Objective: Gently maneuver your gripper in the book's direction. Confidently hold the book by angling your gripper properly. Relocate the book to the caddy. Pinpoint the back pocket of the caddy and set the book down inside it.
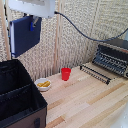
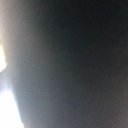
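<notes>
My gripper (image 1: 33, 21) hangs from the white arm head at the top of the exterior view's left. Its dark blue fingers are shut on the top edge of the navy book (image 1: 23, 36), which hangs upright in the air. The black caddy (image 1: 22, 102) stands below at the lower left, its divider splitting it into two compartments. The back pocket (image 1: 11, 76) lies under and slightly left of the book. The wrist view is filled by a dark blurred surface (image 2: 75, 65), most likely the book's cover, with a bright patch at one edge.
A red cup (image 1: 66, 73) and a small white bowl (image 1: 43, 84) with yellow contents stand on the wooden table (image 1: 90, 102) beside the caddy. A black-and-silver toaster oven (image 1: 112, 56) with its door open sits at the exterior view's right. A beige woven wall stands behind.
</notes>
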